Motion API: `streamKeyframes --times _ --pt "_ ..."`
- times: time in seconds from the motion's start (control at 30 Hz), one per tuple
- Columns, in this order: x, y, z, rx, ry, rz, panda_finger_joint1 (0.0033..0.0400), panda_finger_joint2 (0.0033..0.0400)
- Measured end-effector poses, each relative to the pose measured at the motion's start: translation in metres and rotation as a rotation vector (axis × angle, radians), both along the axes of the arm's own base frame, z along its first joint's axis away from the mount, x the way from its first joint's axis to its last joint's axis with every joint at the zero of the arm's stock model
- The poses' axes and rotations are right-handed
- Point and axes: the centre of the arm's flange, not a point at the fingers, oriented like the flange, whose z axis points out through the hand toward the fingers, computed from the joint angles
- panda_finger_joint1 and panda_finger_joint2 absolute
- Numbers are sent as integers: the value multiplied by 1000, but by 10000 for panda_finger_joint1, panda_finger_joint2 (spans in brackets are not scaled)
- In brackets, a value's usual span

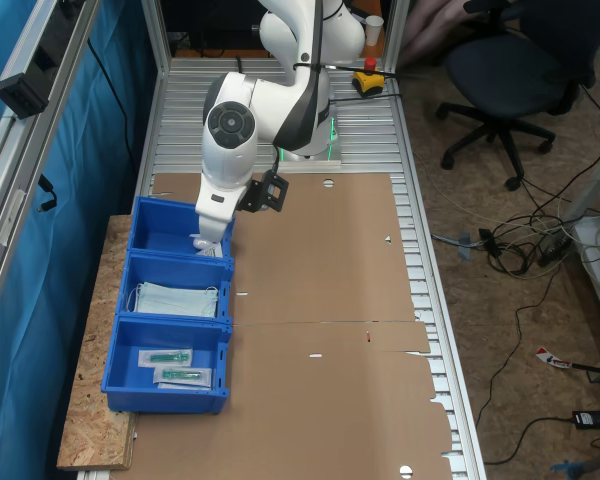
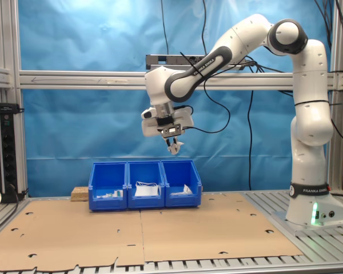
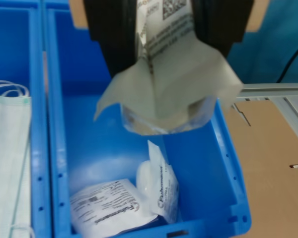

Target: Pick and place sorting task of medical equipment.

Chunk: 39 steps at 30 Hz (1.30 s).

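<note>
Packet [image 3: 166, 94] hangs pinched in the claw [image 3: 164, 29] above the bin [image 3: 228, 163]; released askew, it may flutter outside.

Robot arm [image 2: 300, 103] in both exterior views: glossy white, rounded link shells joined by dark grey to black joint bands. A round dark grey cap [image 1: 229, 122] with a small central mark closes one joint housing in the first exterior view. White lettering runs along the forearm link and around a black band above the base in the second exterior view. The white flared base [image 2: 315, 212] carries a small green light. A thin black cable runs along the forearm. The gripper [image 2: 174, 146] has a white body with black fingers [image 3: 111, 34], broad and matte in the wrist view.
</note>
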Motion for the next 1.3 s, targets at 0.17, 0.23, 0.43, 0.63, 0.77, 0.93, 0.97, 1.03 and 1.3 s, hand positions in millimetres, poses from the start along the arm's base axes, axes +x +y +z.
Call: streamKeyframes --times 0.17,0.23,0.43,0.63,0.77,0.93,0.97,1.03,1.3 --pt "-13 -16 -13 3 3 -34 76 76" --pt "-17 -21 -17 3 -1 -45 76 76" --pt "-25 -34 -25 -1 -27 -70 76 76" --pt "-29 -43 -30 -10 -64 -89 76 76" --pt "-29 -46 -30 -15 -83 -94 76 76" --pt "-28 -47 -30 -19 -97 -94 76 76" --pt "-28 -47 -30 -19 -99 -94 76 76" --pt "-29 -47 -32 -19 -101 -94 76 76" --pt "-31 -45 -37 -17 -105 -91 76 76"
